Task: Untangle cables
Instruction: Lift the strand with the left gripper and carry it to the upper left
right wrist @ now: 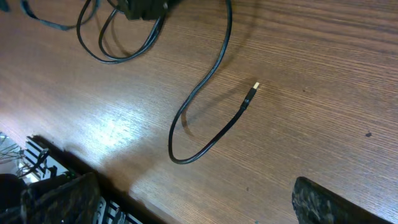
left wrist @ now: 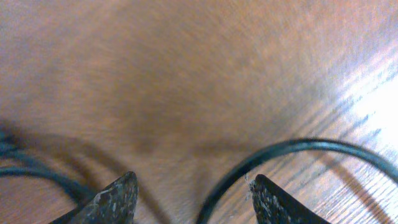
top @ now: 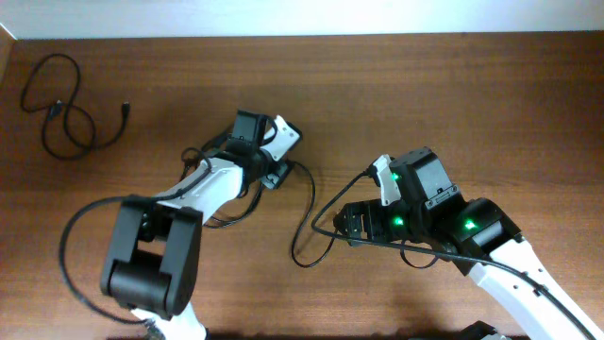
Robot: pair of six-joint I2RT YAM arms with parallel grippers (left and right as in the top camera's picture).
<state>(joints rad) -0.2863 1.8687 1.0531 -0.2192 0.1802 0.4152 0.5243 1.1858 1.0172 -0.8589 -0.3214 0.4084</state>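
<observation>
One thin black cable [top: 61,109] lies loosely coiled by itself at the far left of the table. A second cable [top: 307,212] runs from my left gripper [top: 276,176] in a long curve to a free plug end on the table. In the left wrist view my left gripper [left wrist: 194,180] is open, low over the wood, with a cable arc [left wrist: 280,149] passing between its fingers. In the right wrist view my right gripper [right wrist: 193,183] is open and empty. The cable [right wrist: 205,81] with its plug end [right wrist: 252,92] lies ahead of it, and more loops [right wrist: 115,50] lie further off.
The wooden table [top: 453,94] fills the view. A white wall strip [top: 302,14] borders its far edge. The table's near edge and dark equipment [right wrist: 43,168] show at the lower left of the right wrist view.
</observation>
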